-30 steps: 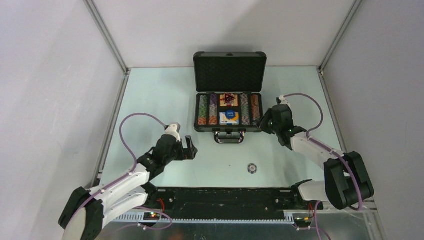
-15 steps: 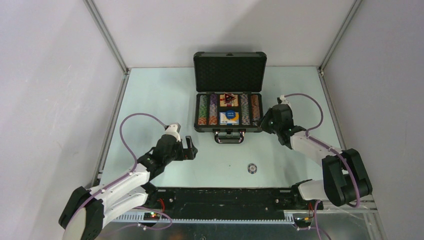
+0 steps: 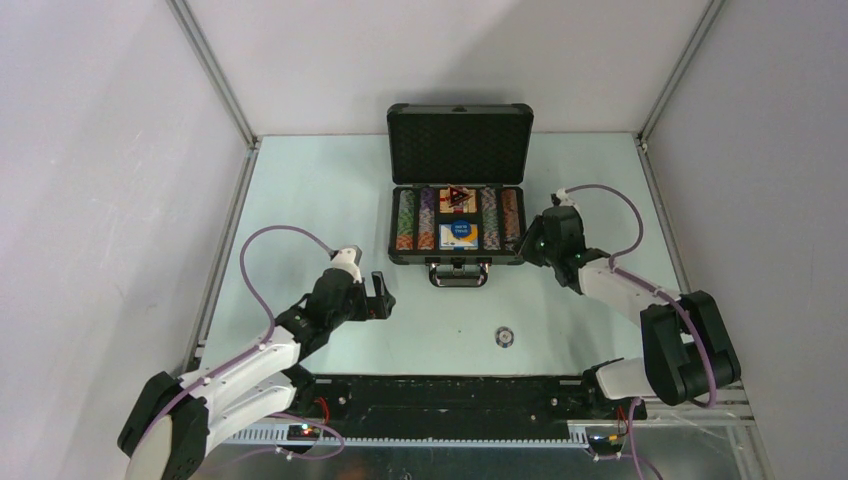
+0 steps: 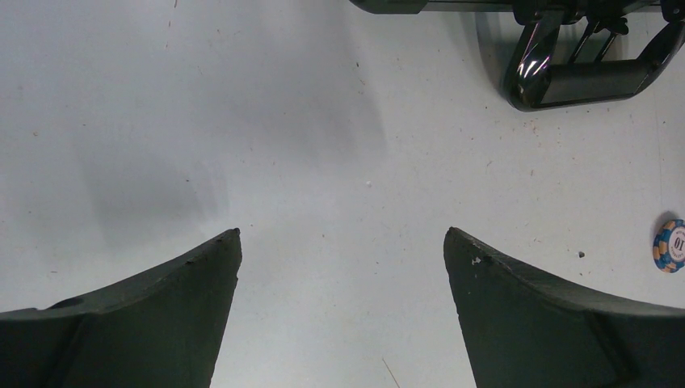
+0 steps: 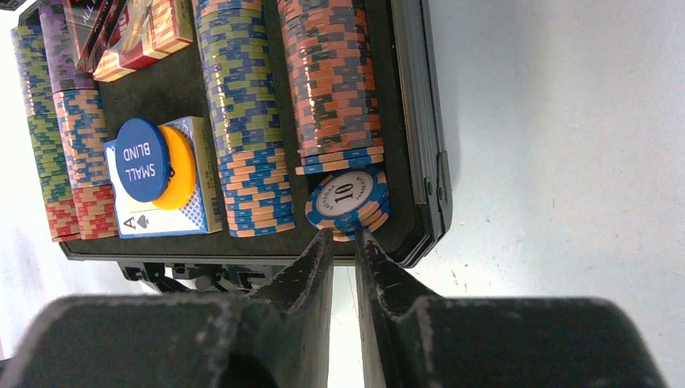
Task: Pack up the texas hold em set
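Nudging, seemingly, a tilted poker chip (image 5: 347, 198) into the right row of the open briefcase (image 3: 458, 145) | right gripper (image 5: 342, 236) jaws nearly closed at its edge, grip unclear | left gripper (image 4: 342, 230) jaws wide above counter (image 3: 320, 200), likely free for the stray chip (image 3: 504, 337).

The left arm (image 3: 250, 360) reaches forward and inward from its base, low over the table, with the left gripper (image 3: 378, 297) pointing down and its jaws spread wide. The right arm (image 3: 620, 290) bends at a raised elbow and stretches forward and to the left. The right gripper (image 5: 343, 233) has its fingers (image 5: 311, 267) drawn close, leaving a narrow slit between them.
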Robot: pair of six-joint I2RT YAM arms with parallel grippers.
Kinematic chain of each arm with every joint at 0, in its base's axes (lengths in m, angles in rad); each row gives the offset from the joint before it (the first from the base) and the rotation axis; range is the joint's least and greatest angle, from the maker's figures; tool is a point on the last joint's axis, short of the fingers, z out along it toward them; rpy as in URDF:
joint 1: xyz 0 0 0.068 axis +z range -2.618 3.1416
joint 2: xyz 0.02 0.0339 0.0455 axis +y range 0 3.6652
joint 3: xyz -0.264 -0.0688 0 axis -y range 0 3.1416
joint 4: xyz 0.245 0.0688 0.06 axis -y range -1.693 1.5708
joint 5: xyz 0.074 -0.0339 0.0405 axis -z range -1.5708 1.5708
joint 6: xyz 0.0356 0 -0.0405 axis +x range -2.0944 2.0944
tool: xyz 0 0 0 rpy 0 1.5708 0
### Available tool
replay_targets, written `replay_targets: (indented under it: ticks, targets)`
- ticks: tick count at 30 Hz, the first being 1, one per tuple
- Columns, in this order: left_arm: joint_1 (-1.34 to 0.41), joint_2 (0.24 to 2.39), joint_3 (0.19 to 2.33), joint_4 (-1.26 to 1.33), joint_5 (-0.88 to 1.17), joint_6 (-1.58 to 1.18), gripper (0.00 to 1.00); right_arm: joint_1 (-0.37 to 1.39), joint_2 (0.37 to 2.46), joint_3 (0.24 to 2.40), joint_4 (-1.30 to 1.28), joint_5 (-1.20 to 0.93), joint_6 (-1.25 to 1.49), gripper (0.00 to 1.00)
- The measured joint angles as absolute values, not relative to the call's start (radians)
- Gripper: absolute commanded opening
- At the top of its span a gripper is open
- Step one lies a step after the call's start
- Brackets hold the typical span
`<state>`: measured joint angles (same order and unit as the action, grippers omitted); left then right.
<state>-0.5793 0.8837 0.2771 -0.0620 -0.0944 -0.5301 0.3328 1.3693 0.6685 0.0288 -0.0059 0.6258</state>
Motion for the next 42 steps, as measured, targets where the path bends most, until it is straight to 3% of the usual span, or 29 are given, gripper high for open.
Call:
replay_targets:
  ticks: [22, 42]
  targets:
    - [-0.579, 0.889, 0.279, -0.062, -0.094, -0.53, 1.0, 0.35, 1.29, 0.683, -0.033, 0.046, 0.605, 0.2]
    - [-0.579, 0.89, 0.279, -0.062, -0.094, -0.53, 1.0, 0.348, 1.346, 0.683, 0.0, 0.032, 0.606, 0.18]
